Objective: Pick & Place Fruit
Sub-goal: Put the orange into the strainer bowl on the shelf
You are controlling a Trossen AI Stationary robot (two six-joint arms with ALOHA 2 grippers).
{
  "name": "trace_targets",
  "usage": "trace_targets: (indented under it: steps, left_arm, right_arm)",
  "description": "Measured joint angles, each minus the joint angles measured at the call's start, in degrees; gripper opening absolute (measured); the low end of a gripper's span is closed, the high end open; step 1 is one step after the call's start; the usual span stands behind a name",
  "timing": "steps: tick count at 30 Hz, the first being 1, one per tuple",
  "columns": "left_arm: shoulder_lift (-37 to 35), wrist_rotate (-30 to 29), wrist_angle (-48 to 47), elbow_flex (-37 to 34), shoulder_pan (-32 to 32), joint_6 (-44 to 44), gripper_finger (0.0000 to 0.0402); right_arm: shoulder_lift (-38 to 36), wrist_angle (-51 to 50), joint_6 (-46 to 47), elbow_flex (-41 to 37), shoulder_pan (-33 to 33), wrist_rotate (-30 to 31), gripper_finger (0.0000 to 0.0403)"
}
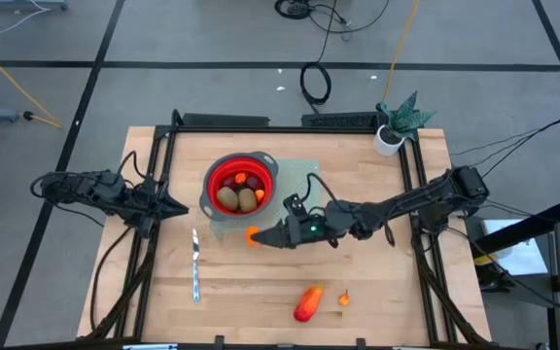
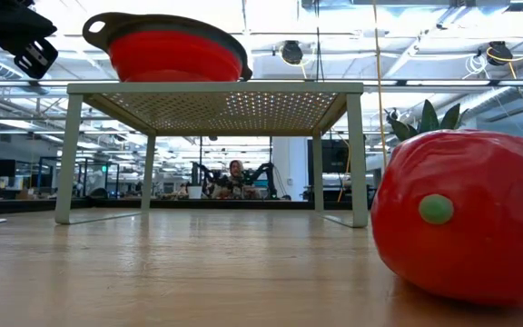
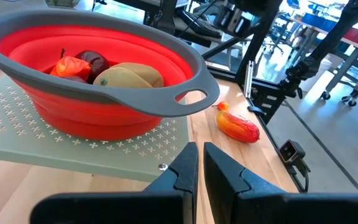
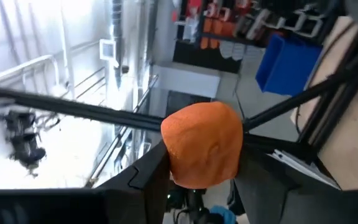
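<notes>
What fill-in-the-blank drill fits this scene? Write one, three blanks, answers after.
1. The right gripper is shut on an ____ fruit piece.
2. The red bowl sits on a pale perforated ____.
3. The knife lies on the ____, apart from the shut left gripper.
Answers: orange; stand; table

The light wooden surface (image 1: 358, 301) stands on a grey floor (image 1: 212, 39) crossed by dark seams, with black cables (image 1: 315, 82) coiled behind it and a yellow cord (image 1: 8, 60) trailing at one side. A small potted plant (image 1: 395, 124) sits at a far corner. Beyond the surface, the level view opens into a bright hall with ceiling pipes (image 2: 479, 64), rows of desks, and a person (image 2: 235, 174) seated far off.
</notes>
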Motion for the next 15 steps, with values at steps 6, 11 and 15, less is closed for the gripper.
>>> trace_targets:
  steps: [6,11,15]
  left_arm:
    - [0.0,-0.05,0.0,0.0,0.02,1.27,0.0024]
    - [0.0,-0.07,0.0,0.0,0.01,2.87,0.0024]
    - [0.02,-0.07,0.0,0.0,0.02,2.84,0.0024]
  right_arm:
    - [0.0,1.88,-9.38,0.0,-1.88,-6.06,0.0153]
    - [0.0,5.51,-20.83,0.0,-3.41,-10.46,0.0153]
    - [0.0,6.18,-28.98,0.0,-4.64,-13.97,0.0153]
